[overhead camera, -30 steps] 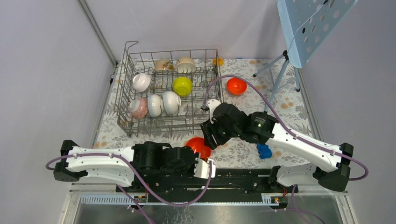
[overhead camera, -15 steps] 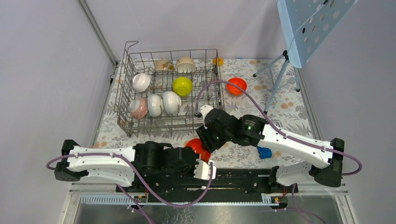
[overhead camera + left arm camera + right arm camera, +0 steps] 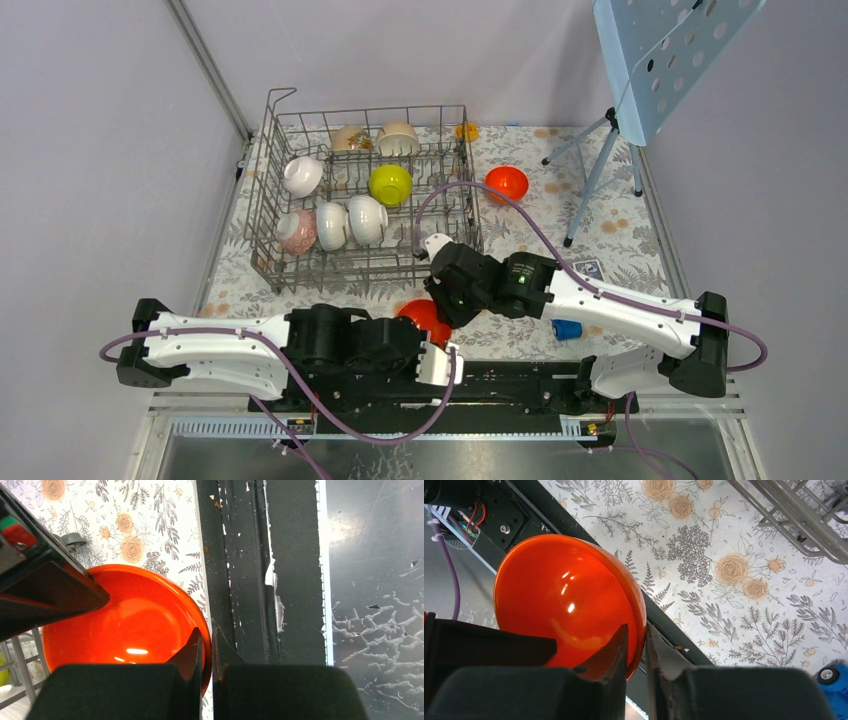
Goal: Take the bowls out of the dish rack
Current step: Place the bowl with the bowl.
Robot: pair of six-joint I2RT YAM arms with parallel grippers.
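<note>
Right gripper (image 3: 636, 627): shifted down-left since a second ago, fingers narrowed; now astride rim of orange-red bowl (image 3: 569, 595), clamped or not cannot be told.
Left gripper (image 3: 207, 637): pinched tight on same rim.
Top view only: held bowl at lower centre between both wrists; dish rack (image 3: 262, 190) upper left, seven bowls (image 3: 331, 225) inside; second orange bowl (image 3: 507, 184) just right of it.
Wrist views only: rim between fingertips.
Surface: floral cloth (image 3: 610, 225), black rail (image 3: 240, 555) at near edge.
Room: grey walls (image 3: 100, 150), perforated panel (image 3: 665, 50) upper right.
</note>
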